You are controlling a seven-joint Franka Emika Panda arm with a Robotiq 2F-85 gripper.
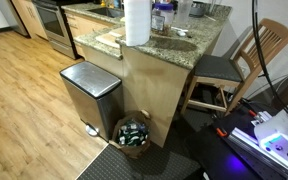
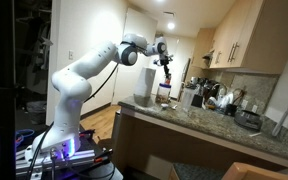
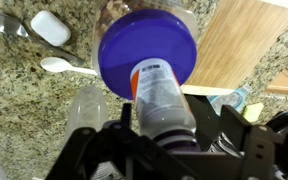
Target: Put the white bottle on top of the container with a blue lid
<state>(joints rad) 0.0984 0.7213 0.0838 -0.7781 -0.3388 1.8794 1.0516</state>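
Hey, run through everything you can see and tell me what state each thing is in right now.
White bottle: over the blue lid.
Fingers: nearly fully open.
Container: upright, blue lid on.
Paper towel roll: standing upright.
Trash can: lid closed.

A: Your ext cams?
B: In an exterior view you look down on the counter (image 1: 199, 40) end; in an exterior view, from low behind the arm (image 2: 84, 70), across the same counter (image 2: 214, 125). Wrist: close over blue lid (image 3: 149, 45).
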